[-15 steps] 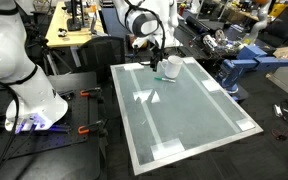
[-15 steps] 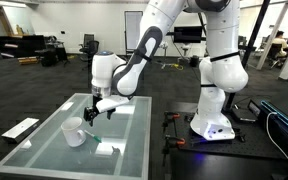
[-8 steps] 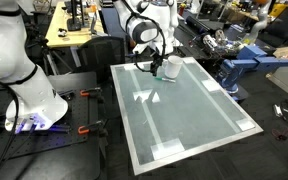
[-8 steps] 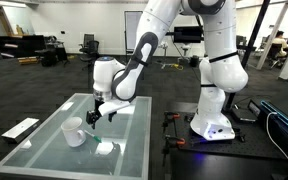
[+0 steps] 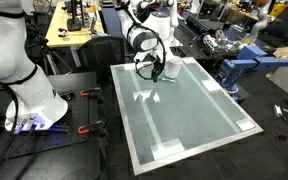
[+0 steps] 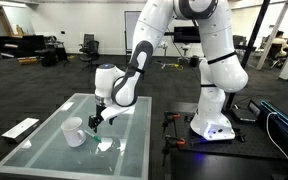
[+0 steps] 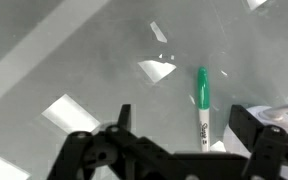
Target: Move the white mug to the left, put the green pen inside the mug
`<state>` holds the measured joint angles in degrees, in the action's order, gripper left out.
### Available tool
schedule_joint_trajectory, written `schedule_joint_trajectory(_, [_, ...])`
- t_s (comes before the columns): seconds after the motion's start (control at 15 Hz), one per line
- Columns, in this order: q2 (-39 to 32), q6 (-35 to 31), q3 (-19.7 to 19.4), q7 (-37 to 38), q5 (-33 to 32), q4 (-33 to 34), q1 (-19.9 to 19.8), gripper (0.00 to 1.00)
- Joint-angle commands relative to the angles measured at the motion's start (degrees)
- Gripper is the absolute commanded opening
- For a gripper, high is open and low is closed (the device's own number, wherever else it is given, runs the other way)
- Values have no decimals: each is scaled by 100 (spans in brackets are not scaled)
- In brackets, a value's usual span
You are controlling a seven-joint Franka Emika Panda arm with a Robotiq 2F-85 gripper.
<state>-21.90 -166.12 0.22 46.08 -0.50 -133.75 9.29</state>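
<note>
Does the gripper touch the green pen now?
Apart. In the wrist view the green pen lies inside the open gripper, with glass showing on both sides.

The mug [image 6: 74,131] stands on the bench [image 6: 39,152] close to one edge, the pen [image 7: 202,100] lies flat on the bench just beside the mug without touching it, and the claw [image 7: 180,116] hangs above the pen, next to the mug.
</note>
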Motion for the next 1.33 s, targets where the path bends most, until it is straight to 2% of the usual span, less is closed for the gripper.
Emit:
schedule_joint_trajectory(0.0, [-274,-200,-70,-358,235,184,66,100])
schedule_joint_trajectory(0.73, [-853,-148,-416,-404,290,770,410,100])
schedule_joint_trajectory(0.93, [-982,-124,-503,-400,294,944,504,88])
schedule_joint_trajectory(1.0, [-1010,-113,-514,-403,297,990,524,88])
schedule_joint_trajectory(1.07, [-1048,-103,-523,-411,300,1046,538,84])
schedule_joint_trajectory(1.13, [-1077,-98,-540,-410,297,1087,561,86])
schedule_joint_trajectory(1.27, [-1126,-78,-545,-424,307,1160,572,81])
